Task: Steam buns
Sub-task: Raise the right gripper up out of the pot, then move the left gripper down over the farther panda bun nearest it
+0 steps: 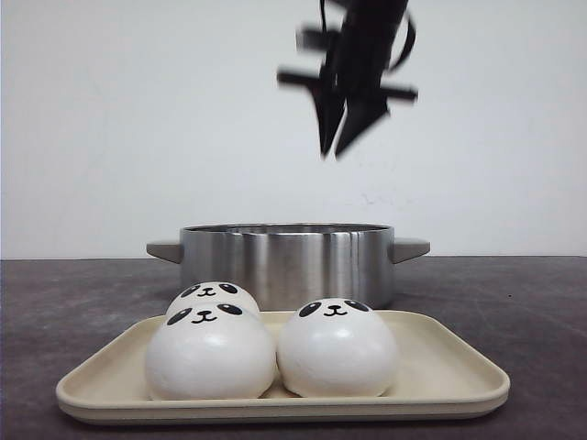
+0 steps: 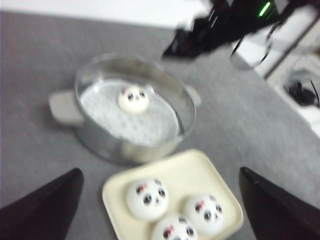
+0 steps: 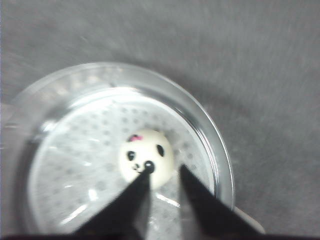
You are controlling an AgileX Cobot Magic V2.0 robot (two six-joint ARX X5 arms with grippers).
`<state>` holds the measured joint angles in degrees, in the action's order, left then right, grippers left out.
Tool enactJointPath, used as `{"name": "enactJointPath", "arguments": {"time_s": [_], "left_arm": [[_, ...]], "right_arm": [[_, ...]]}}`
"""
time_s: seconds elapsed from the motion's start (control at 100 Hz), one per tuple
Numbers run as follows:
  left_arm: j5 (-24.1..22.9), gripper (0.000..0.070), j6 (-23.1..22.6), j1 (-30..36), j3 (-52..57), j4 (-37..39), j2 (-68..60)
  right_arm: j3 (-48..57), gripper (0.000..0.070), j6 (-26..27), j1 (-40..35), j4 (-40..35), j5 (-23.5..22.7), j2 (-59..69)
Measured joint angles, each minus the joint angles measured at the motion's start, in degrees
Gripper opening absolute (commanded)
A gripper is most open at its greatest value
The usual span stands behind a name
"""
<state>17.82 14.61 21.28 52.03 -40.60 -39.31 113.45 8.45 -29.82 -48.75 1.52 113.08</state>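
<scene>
One of the buns [image 2: 133, 98] sits alone on the perforated floor of the steel pot [image 1: 286, 259], while the other three [image 1: 337, 346] rest close together on the cream tray [image 1: 459, 371] just in front of the pot on the grey table [image 1: 64, 293]. The right gripper [image 1: 341, 145] hangs blurred in the air above the pot, its fingers slightly parted and holding nothing. The left gripper [image 2: 160, 210] is spread wide and empty above the tray.
</scene>
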Motion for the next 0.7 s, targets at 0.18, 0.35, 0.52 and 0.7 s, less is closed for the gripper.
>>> {"name": "enactJointPath", "arguments": {"time_s": [0.18, 0.35, 0.52, 0.7], "left_arm": [[0.0, 0.0597, 1.9, 4.3, 0.0, -2.3, -9.9], [0.0, 0.0597, 4.1, 9.0, 0.0, -0.9, -19.2], [-3.4, 0.0599, 5.7, 12.1, 0.2, -0.3, -28.8], [-4.4, 0.0599, 6.2, 14.1, 1.9, 2.6, -37.7]], "right_arm": [[0.1, 0.0014, -1.0, -5.5, -0.1, 0.0, -12.2], [0.5, 0.0013, -1.2, -11.9, 0.0, 2.0, -24.2], [0.5, 0.0013, -1.2, -17.6, -0.8, 6.1, -33.6], [0.5, 0.0013, -1.1, -21.3, -2.5, 8.3, -40.0]]}}
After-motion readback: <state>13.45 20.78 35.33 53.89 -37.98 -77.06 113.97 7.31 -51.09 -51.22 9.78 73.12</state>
